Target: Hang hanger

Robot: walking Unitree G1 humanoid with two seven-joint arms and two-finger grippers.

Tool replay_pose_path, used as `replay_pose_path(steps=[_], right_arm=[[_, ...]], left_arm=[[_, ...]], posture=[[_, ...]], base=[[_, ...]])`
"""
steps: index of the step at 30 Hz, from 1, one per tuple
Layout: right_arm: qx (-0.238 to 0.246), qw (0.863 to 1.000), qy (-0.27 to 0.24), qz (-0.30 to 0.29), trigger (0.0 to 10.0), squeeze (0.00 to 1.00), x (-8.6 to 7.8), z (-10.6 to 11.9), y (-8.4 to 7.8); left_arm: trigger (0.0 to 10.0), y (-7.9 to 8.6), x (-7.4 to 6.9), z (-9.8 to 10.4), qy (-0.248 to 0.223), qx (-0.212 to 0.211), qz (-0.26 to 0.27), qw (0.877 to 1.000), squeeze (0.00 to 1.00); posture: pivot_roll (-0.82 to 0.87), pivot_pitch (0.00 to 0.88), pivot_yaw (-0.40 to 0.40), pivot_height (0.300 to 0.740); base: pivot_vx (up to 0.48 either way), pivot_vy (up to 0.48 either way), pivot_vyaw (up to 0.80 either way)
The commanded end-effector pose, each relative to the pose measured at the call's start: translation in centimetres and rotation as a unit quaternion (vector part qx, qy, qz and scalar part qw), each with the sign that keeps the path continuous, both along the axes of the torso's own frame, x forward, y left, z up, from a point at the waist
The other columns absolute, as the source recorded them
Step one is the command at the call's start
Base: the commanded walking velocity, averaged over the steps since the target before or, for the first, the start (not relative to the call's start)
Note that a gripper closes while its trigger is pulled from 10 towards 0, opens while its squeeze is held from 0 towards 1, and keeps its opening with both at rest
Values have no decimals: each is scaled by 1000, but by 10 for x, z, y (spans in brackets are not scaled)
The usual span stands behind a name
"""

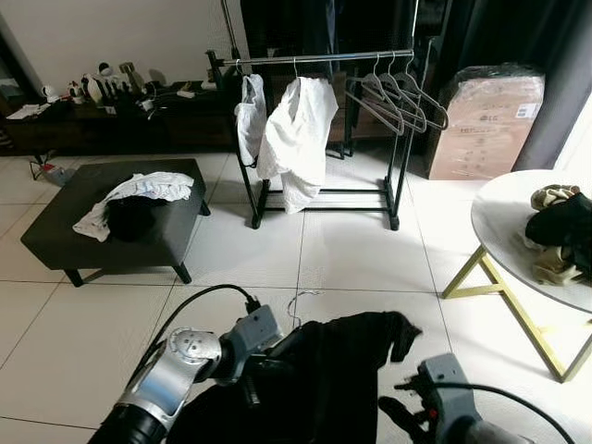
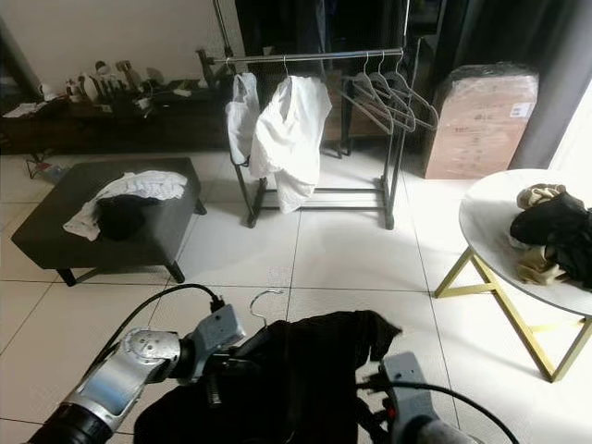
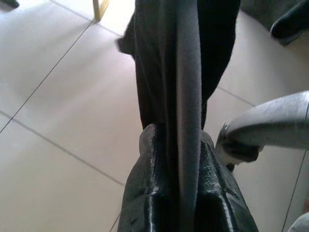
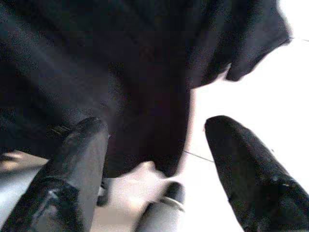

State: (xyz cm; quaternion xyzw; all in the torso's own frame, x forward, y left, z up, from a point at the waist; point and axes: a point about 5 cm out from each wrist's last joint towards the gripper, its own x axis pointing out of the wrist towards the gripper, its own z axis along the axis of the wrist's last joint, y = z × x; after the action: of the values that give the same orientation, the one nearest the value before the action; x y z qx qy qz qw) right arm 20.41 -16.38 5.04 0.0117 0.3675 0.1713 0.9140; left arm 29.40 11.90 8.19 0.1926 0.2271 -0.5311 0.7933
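A black garment (image 1: 328, 370) hangs low in front of me on a grey hanger (image 3: 188, 87), whose thin wire hook (image 2: 264, 301) pokes up above the collar. My left gripper (image 3: 176, 140) is shut on the hanger's grey bar, with black cloth pinched alongside it. My right gripper (image 4: 154, 140) is open just beside the garment's lower edge, one finger on each side of a fold without touching it. Across the tiled floor stands the black clothes rack (image 1: 314, 57), with a white shirt (image 1: 296, 139) and several bare hangers (image 1: 398, 92) on its rail.
A dark ottoman (image 1: 55, 236) with clothes on it stands to the left. A round white table (image 1: 499, 231) on gold legs carries more clothes at the right. A wrapped cardboard box (image 1: 486, 125) stands right of the rack. Tiled floor lies between me and the rack.
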Motion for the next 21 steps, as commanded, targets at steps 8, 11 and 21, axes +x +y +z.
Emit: replay_pose_path(steps=[8, 11, 21], right_arm=[[27, 998, -20, -59, 10000, 663, 21, 18, 13], [39, 996, -32, -74, 10000, 0, 26, 24, 17], [45, 994, -35, -98, 10000, 1000, 33, 23, 22]], left_arm=[[10000, -4, 11, 9, -14, -14, 8, 1000, 0], [10000, -5, 13, 11, -13, -17, 13, 1000, 0], [10000, -22, 20, 22, -19, -43, 29, 998, 0]], posture=[[-169, 120, 95, 740], [-170, 121, 95, 740], [-167, 124, 96, 740]], base=[[0, 0, 0], [0, 0, 0], [0, 0, 0]])
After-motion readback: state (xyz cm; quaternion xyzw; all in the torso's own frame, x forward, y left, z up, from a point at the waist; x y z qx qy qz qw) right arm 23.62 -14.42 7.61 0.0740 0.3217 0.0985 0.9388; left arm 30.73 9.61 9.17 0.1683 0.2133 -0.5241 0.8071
